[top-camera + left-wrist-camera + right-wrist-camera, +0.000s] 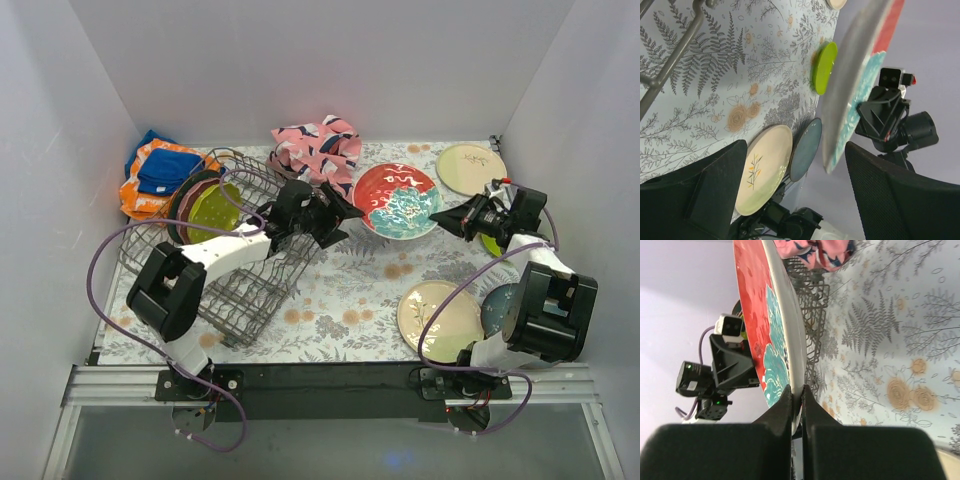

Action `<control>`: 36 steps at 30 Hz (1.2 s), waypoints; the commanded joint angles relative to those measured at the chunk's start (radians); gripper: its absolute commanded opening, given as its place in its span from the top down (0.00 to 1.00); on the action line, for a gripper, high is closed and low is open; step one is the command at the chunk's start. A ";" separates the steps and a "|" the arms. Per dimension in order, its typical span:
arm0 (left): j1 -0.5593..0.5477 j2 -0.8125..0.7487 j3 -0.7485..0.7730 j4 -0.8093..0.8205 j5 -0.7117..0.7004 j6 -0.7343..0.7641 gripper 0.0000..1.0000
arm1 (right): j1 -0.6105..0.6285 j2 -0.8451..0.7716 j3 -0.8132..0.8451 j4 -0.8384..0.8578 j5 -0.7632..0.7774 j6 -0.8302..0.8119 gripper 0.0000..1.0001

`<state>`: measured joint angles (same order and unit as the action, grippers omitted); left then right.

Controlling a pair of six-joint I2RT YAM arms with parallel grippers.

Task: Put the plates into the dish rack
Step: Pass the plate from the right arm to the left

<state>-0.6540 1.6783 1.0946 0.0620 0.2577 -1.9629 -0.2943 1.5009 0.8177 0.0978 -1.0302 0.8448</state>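
**Red plate held in the air beside a partly loaded rack, with four plates left on the table**

The right gripper (796,390) had its fingers clamped together on the rim of the red-and-teal plate (765,340). It held the plate roughly flat above the floral tablecloth (350,290), just right of the dish rack (250,290). The left gripper (795,150) faced it with fingers spread wide. The plate's edge lay between them but apparently untouched, so this looked like a hand-over not yet made. At the rack's far end stood a lime-green plate (215,212) with dark plates (185,215) behind it, though their number was unclear. Not yet loaded were a sprig-painted cream plate (435,318), a blue-grey plate (497,305), a small green plate (824,67) and a far cream plate (470,168). By that count the job seemed under half done.
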 commanded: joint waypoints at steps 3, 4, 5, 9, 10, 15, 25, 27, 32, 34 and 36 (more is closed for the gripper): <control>-0.012 0.047 0.109 0.007 -0.037 0.022 0.23 | 0.003 -0.100 0.005 0.071 -0.200 0.086 0.99; -0.012 0.064 0.122 0.006 -0.035 0.027 0.23 | 0.004 -0.105 -0.002 0.068 -0.203 0.086 0.99; -0.012 0.070 0.131 0.006 -0.037 0.035 0.23 | 0.009 -0.113 -0.008 0.068 -0.211 0.085 0.99; -0.013 0.095 0.166 0.006 -0.029 0.048 0.30 | 0.024 -0.134 -0.035 0.065 -0.222 0.082 0.99; -0.013 0.096 0.171 0.007 -0.025 0.050 0.32 | 0.030 -0.136 -0.043 0.065 -0.222 0.082 0.99; -0.013 0.069 0.137 0.033 -0.008 0.059 0.73 | 0.037 -0.142 -0.049 0.065 -0.217 0.076 0.99; -0.012 -0.112 0.025 0.079 -0.020 0.145 1.00 | 0.066 -0.116 -0.020 0.068 -0.380 -0.071 0.58; -0.012 -0.181 -0.004 0.076 -0.038 0.165 1.00 | 0.078 -0.117 0.007 0.069 -0.441 -0.153 0.37; -0.010 -0.360 -0.061 0.021 -0.100 0.214 1.00 | 0.122 -0.142 0.023 0.066 -0.515 -0.245 0.02; -0.007 -0.411 -0.078 -0.036 -0.132 0.237 1.00 | 0.133 -0.148 0.011 0.065 -0.513 -0.260 0.02; -0.004 -0.486 -0.087 -0.080 -0.152 0.266 1.00 | 0.138 -0.153 0.000 0.063 -0.510 -0.283 0.02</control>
<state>-0.6632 1.3773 0.9932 -0.0456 0.1516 -1.7454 -0.1684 1.3804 0.7982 0.1272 -1.4342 0.6472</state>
